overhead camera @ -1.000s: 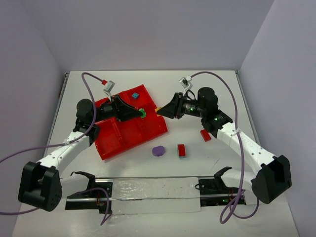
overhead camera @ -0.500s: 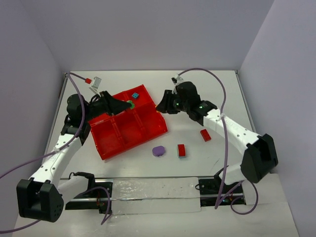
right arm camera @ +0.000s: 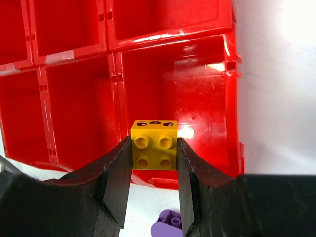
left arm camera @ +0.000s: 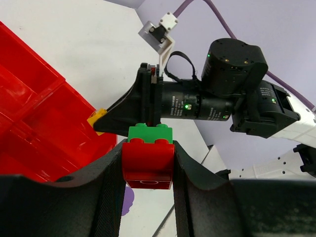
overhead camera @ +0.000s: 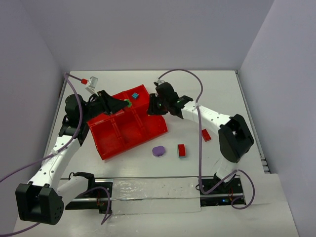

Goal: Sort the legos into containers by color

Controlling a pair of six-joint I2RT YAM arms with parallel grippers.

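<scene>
My left gripper [overhead camera: 126,104] is shut on a red brick [left arm camera: 148,165] with a green brick [left arm camera: 150,134] stacked on it, held above the far row of the red tray [overhead camera: 129,129]. My right gripper [overhead camera: 151,107] is shut on a yellow brick [right arm camera: 154,145] and holds it over the tray's near right compartment. A teal brick [overhead camera: 134,94] lies in the far corner compartment. On the table lie a purple brick [overhead camera: 158,151] and two red bricks [overhead camera: 181,150] [overhead camera: 205,135].
The two grippers face each other closely over the tray; the left wrist view shows the right gripper [left arm camera: 123,116] just ahead. A metal rail [overhead camera: 153,190] runs along the near edge. Walls enclose the table.
My right gripper has moved left with the yellow brick, from beside the tray to over its near right compartment. My left gripper has drawn back to the left with its stacked bricks.
</scene>
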